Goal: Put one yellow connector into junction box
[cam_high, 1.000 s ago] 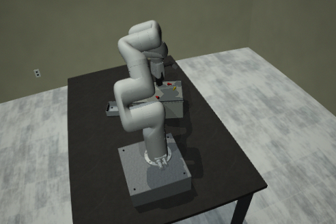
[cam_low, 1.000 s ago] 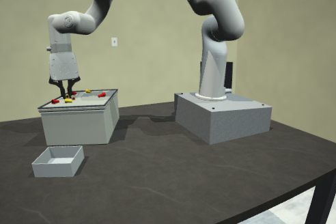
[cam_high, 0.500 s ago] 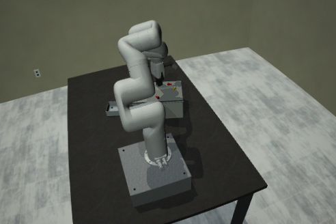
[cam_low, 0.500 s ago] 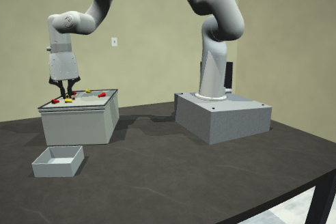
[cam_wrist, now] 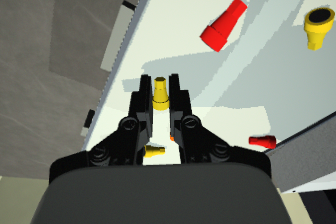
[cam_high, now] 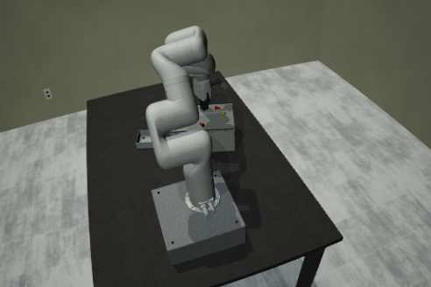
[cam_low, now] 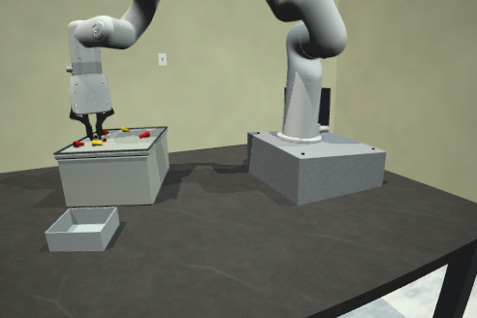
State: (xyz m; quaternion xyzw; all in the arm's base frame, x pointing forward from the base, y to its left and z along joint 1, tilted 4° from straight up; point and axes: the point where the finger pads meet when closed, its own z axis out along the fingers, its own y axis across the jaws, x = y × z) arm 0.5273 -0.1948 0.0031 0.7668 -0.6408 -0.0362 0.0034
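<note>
My gripper (cam_wrist: 160, 88) stands low over the lid of the grey tool case (cam_low: 112, 167) and is shut on a yellow connector (cam_wrist: 160, 95), which sits between the two black fingertips with its narrow end pointing away. In the exterior view the gripper (cam_low: 94, 135) is at the lid's left part. A second yellow connector (cam_wrist: 154, 150) lies on the lid under the fingers' base, and a third (cam_wrist: 318, 25) lies further off. The open steel junction box (cam_low: 82, 229) sits on the table in front of the case, empty.
Red connectors (cam_wrist: 224, 25) (cam_wrist: 262, 141) and a partly hidden orange one (cam_low: 104, 140) lie loose on the lid. The lid's edge (cam_wrist: 112, 50) runs close to the left of the fingers. The arm's grey base block (cam_low: 316, 165) stands to the right.
</note>
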